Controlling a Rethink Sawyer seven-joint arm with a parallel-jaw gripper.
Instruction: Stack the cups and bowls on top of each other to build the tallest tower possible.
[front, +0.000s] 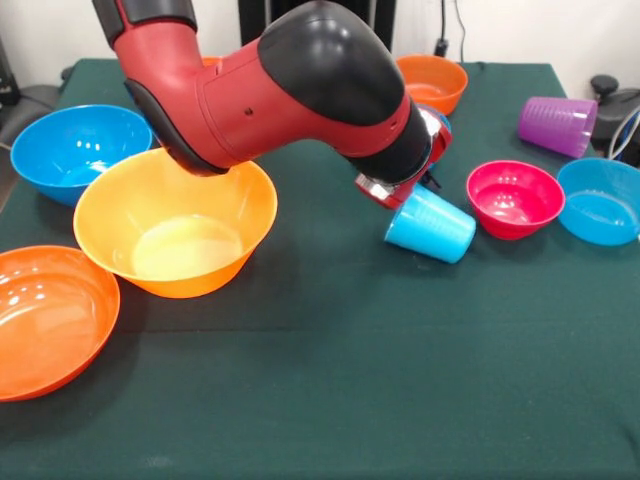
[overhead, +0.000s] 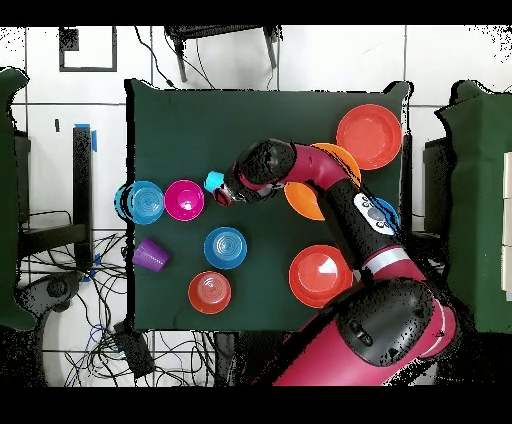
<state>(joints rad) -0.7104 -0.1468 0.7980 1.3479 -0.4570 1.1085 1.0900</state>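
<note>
While lying tilted at the pink bowl's (front: 515, 198) nine o'clock, blue cup (front: 431, 226) is touching gripper (front: 400, 193); grip state unclear.

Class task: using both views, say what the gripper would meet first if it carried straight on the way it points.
The gripper probably meets the light blue cup first; the magenta-pink bowl lies beyond.

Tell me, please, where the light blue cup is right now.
In the front view the light blue cup lies tilted right of centre, at the arm's hand, just left of the pink bowl.
</note>
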